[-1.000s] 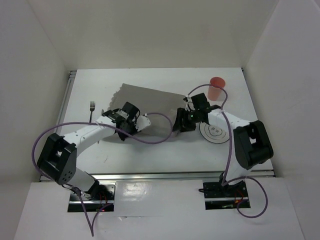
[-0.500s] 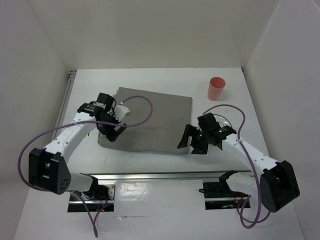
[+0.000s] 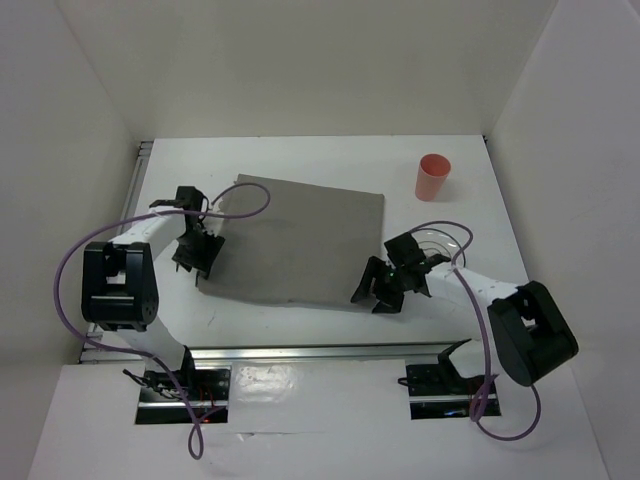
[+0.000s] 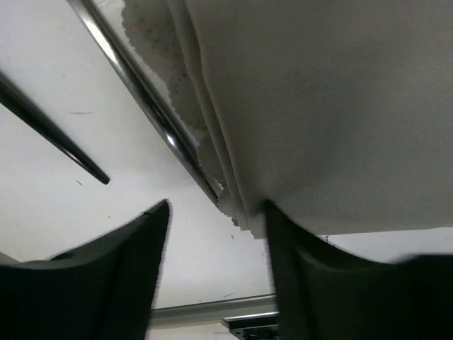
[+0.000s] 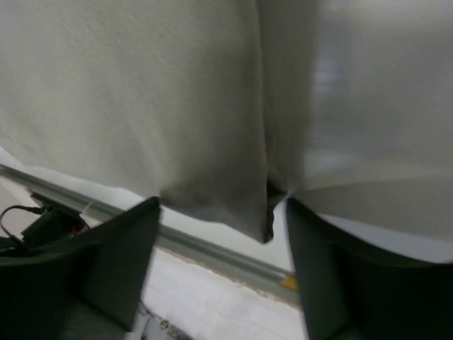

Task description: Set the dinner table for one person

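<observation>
The grey cloth placemat lies spread flat on the white dinner table. My left gripper is open at the mat's left front edge. In the left wrist view its jaws stand wide apart with the mat's corner just above them. My right gripper is open at the mat's right front corner. In the right wrist view the mat's corner droops between the spread fingers, unpinched. A red cup stands at the back right. A white plate lies right of the mat, partly hidden by the right arm.
A shiny metal utensil handle lies along the mat's left edge, next to a scalloped white edge under the cloth. A metal rail runs along the table's near edge. White walls enclose the table on three sides.
The placemat was bunched up between both grippers at mid-table; the arms drew apart and toward the front, and it now lies flat. Both grippers have let go and stand open at its corners.
</observation>
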